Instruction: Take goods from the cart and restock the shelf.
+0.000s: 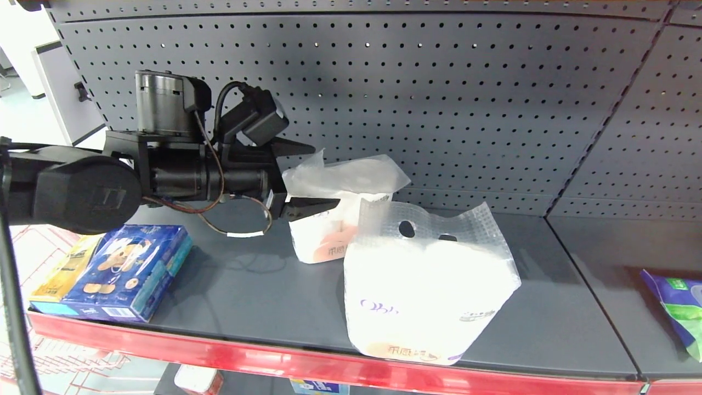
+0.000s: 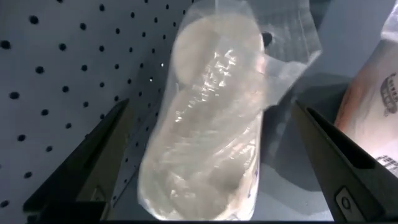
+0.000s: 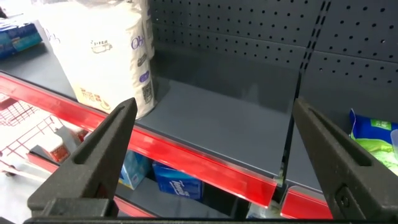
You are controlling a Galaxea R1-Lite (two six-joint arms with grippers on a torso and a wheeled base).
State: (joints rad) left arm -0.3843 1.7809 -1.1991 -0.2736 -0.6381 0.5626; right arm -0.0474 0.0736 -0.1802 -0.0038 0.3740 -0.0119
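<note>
We see the left gripper held level over the shelf, its fingers spread wide on either side of the rear pack. In the left wrist view the gripper has that pack between its fingers with a gap on both sides, so nothing is pinched. The rear pack is a clear plastic bag with white rolls in it. It stands on the grey deck close to the pegboard, with the bag's loose top crumpled above the rolls.

Just in front of it and a little to the right stands the front pack, near the shelf's red edge. It is also a plastic bag of white rolls, and its dimpled handle flap with cut-out holes stands up. We cannot tell whether the two packs touch.

The right gripper is also spread wide and holds nothing. It hangs in front of the shelf, with the front pack off to one side.

At the shelf's left end a blue pack lies flat, with a yellow pack against it. A green bag lies in the next bay to the right. The red wire of the cart shows below the shelf's left end.
</note>
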